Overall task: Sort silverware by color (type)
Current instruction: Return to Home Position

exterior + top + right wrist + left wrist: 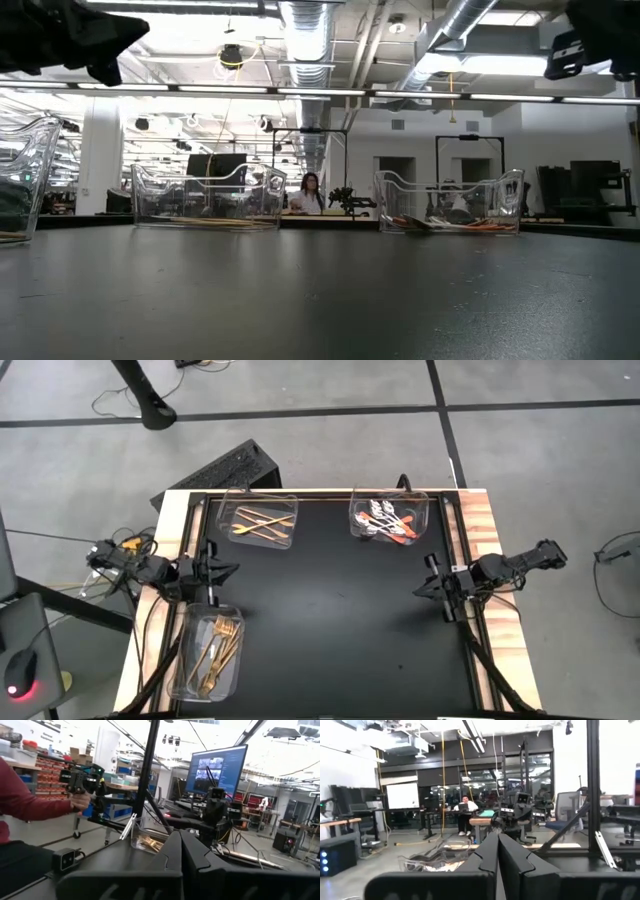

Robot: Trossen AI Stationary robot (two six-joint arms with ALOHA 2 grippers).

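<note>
Gold silverware [262, 525] looks stiff, slick: pinch mid-handle. At bench [330, 630] edges, left gripper [226, 571] and right gripper [424, 589], fingers closed, empty.

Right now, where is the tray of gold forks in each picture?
High view: fork tray, bottom left.
Low view: left edge, close by.
Left wrist view: not in it.
Right wrist view: ahead, beside the left arm.
Shared landmark: that left arm.

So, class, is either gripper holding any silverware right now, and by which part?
Nothing is held. The left gripper and the right gripper are both shut and empty.
</note>
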